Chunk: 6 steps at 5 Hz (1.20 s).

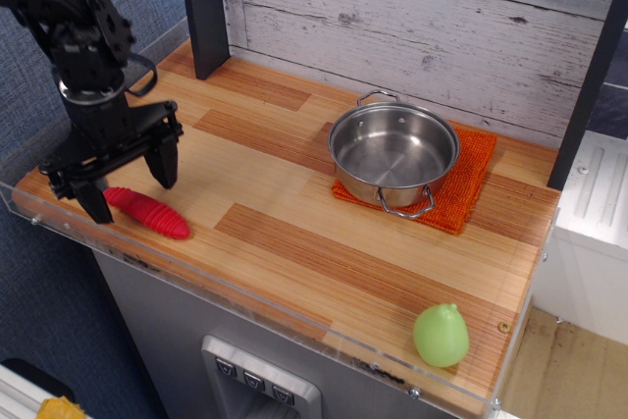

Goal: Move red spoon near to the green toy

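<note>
The red spoon point(152, 214) lies on the wooden counter near the front left edge; only its ribbed red handle shows, its silver bowl is hidden behind my gripper. My gripper point(130, 185) is open, lowered over the bowl end of the spoon, one finger point(96, 201) at the left of the handle's end and the other finger point(165, 161) behind it. The green toy point(441, 335), small and pear-shaped, sits at the front right corner of the counter, far from the spoon.
A steel pot point(393, 153) stands on an orange cloth point(469, 180) at the back right. A dark post point(204, 7) rises at the back left. A clear plastic rim point(255, 303) runs along the counter's front edge.
</note>
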### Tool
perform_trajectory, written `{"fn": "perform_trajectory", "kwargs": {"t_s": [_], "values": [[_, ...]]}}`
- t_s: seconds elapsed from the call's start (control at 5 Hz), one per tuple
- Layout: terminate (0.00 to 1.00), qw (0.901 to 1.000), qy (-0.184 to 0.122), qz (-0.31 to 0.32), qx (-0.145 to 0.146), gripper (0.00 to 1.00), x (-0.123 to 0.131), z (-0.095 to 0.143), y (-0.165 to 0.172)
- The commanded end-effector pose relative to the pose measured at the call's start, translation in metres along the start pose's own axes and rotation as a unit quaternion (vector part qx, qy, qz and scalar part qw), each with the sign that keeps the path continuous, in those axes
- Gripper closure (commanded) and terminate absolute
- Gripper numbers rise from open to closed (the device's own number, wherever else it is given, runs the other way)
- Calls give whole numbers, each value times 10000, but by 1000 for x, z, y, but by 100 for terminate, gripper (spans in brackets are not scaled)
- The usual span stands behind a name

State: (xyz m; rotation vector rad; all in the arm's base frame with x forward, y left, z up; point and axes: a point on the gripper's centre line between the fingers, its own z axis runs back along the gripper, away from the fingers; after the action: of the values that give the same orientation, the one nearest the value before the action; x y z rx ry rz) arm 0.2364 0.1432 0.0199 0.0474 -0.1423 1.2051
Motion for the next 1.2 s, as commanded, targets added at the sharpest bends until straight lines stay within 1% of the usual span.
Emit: {"fn": "perform_trajectory", "kwargs": {"t_s": [0.0,0.2,0.4,0.6,0.8,1.0], "values": [[0,9995,-165,190,-169,0,7,-3,0],[0,9989,-149,351,-269,0,6,-5,3],[0,9982,-25,482,-356,100,5,-8,5],[0,9978,70,545,-357,100,4,-11,6],[0,9984,129,493,-234,100,3,-6,7],[0,9981,108,556,-257,100,4,1,8]]}}
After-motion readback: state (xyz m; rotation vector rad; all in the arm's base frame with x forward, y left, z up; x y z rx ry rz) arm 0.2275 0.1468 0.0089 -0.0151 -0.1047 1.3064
